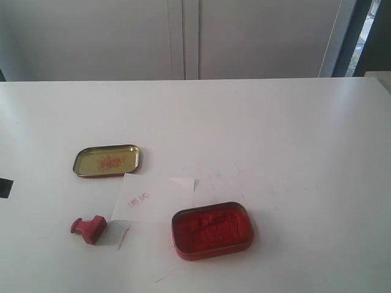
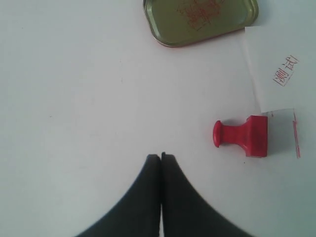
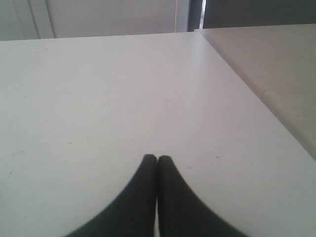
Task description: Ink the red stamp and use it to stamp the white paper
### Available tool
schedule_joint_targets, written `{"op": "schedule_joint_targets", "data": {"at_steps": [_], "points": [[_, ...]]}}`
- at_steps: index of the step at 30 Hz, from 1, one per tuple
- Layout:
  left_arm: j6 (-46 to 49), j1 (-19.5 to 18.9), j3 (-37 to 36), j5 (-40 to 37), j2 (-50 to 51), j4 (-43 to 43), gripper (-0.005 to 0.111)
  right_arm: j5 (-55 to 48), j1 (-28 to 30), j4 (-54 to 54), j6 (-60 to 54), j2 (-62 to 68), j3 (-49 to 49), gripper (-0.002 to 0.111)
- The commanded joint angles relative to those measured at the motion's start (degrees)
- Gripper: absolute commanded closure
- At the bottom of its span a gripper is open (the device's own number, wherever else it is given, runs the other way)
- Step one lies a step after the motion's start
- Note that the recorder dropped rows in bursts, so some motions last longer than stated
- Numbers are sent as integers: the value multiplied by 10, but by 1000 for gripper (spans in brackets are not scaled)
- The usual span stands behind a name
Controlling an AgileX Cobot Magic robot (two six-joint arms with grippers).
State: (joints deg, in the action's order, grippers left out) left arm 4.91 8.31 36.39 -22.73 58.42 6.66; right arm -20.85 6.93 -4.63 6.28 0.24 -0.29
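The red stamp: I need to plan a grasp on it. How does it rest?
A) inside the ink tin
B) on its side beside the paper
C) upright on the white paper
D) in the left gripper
B: the red stamp lies on its side on the table beside the white paper, knob pointing away from it.

L gripper (image 2: 161,157): dark fingers pressed tip to tip, nothing btwn them, over bare table (image 2: 74,89).
red stamp (image 2: 244,136): lying on its side on table, knob end facing away from paper, base end just beside paper's corner; apart from gripper.
white paper (image 2: 276,64): flat, partly cut off by frame edge.
imprint (image 2: 287,70): red boxed mark w/ 2 chars, on paper.
gold lid (image 2: 200,19): open side up, red ink smears inside, near paper's edge, partly out of frame.
red streak (image 2: 296,138): thin line just past stamp base.
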Motion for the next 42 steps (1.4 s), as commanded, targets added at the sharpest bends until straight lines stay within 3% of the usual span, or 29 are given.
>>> {"op": "schedule_joint_targets", "data": {"at_steps": [1, 11, 16, 21, 27, 29, 35, 42], "points": [[0, 4, -5, -9, -6, 1, 107, 9, -1, 1, 0, -2, 3, 108], [0, 4, -5, -9, -18, -3, 107, 9, -1, 1, 0, -2, 3, 108], [-2, 4, -25, -13, -106, -2, 107, 9, -1, 1, 0, -2, 3, 108], [-2, 4, -82, 2, -199, -8, 107, 9, -1, 1, 0, -2, 3, 108], [-2, 2, -211, 17, -366, -8, 107, 9, -1, 1, 0, -2, 3, 108], [-2, -29, -257, 17, -421, -8, 107, 9, -1, 1, 0, -2, 3, 108], [-2, -71, -318, 35, -521, -8, 107, 9, -1, 1, 0, -2, 3, 108], [0, -77, -360, 40, -584, -9, 107, 9, -1, 1, 0, -2, 3, 108]]}}
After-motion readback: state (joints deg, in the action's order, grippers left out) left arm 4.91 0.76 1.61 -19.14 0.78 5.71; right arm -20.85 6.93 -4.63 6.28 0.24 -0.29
